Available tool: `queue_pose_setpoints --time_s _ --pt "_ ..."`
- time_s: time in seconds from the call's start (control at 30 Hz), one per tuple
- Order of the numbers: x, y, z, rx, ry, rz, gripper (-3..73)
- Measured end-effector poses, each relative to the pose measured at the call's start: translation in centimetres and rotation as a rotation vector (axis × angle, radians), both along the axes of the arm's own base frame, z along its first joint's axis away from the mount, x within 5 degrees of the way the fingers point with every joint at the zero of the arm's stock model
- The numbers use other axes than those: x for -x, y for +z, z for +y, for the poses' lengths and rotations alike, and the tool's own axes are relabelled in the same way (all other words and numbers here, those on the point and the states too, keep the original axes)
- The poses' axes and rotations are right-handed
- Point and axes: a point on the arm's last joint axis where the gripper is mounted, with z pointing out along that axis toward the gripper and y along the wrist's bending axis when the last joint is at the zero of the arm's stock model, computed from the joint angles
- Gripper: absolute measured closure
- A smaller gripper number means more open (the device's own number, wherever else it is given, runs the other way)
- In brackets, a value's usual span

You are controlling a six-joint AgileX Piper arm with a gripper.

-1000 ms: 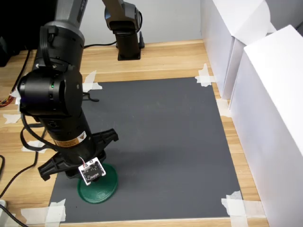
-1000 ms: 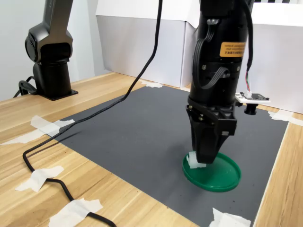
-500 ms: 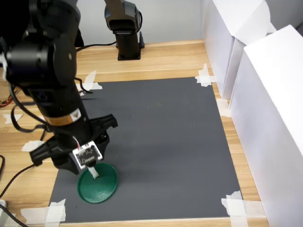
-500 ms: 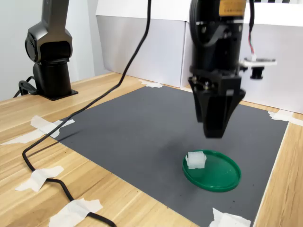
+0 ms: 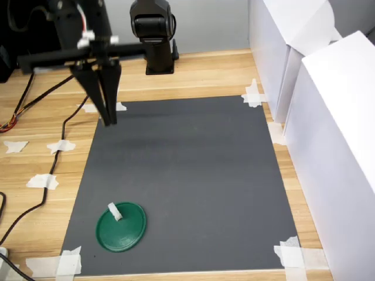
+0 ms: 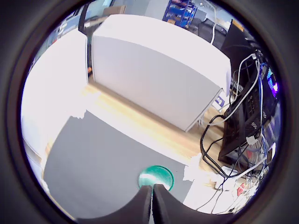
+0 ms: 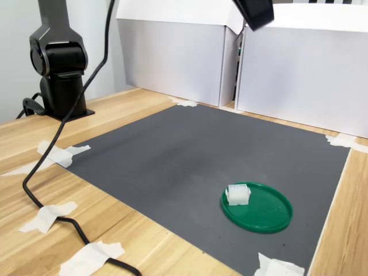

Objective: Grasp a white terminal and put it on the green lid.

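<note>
Probably light, rigid, slick plastic; best pinched across the short sides. White terminal [image 5: 115, 211] at lower left of the first exterior view, resting on the green lid [image 5: 121, 227], long axis slanting toward upper left. End effector [image 5: 108, 120] raised at upper left, closed, empty.

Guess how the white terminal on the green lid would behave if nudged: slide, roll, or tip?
Probably slides or tips, not rolls: the white terminal looks blocky and flat-sided. It is tiny, so likely very light. It sits near the rim of the green lid, whose smooth-looking plastic could let it skid off.
</note>
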Motion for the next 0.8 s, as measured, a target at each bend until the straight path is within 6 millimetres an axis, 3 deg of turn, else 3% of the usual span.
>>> queue_pose_setpoints --time_s 0.17,0.43,0.63,0.8 --pt "5.2 -0.7 0.7 -0.148 -0.051 -0.107 71.1" --pt "12.9 -4.1 1.1 -0.275 -0.128 -0.217 71.1" --pt "17.3 -6.0 0.9 -0.312 -0.178 -0.372 71.1" --pt "19.6 -8.0 0.8 -0.336 -0.202 -0.423 71.1"
